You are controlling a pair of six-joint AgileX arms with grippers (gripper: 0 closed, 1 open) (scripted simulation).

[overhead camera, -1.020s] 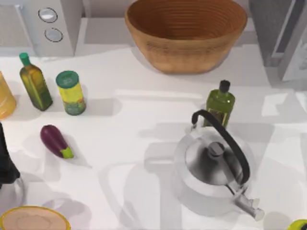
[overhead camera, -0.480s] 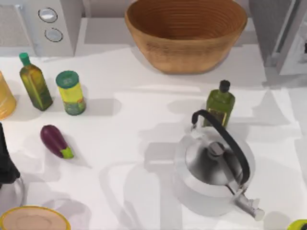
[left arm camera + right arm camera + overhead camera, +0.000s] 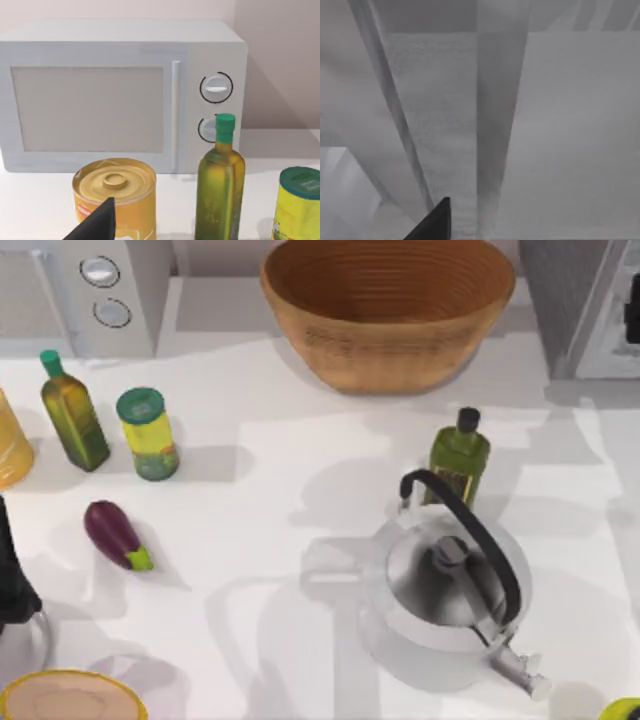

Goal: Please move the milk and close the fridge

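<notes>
The milk is out of view. The fridge [image 3: 556, 300] stands at the table's back right corner, a dark grey box with a pale door panel [image 3: 612, 345], and a small dark part of my right gripper is at the picture's right edge. In the right wrist view, grey faces of the fridge [image 3: 445, 115] are very close, with a dark part of my right gripper [image 3: 432, 222] in front of them. My left arm [image 3: 10, 580] stays parked at the table's left edge. Its gripper [image 3: 97, 225] faces the light grey appliance with two dials [image 3: 120, 95].
A wicker basket [image 3: 388, 310] sits at the back middle. A steel kettle [image 3: 445, 590] and a green bottle [image 3: 458, 455] stand right of centre. On the left are an oil bottle [image 3: 72, 412], a green-lidded jar [image 3: 147, 433], an eggplant [image 3: 115, 535] and a yellow can [image 3: 116, 192].
The fridge's pale door panel has swung round towards the dark body, and my dark right gripper has come into view at the right edge. Shadows on the table's right side have shifted.
</notes>
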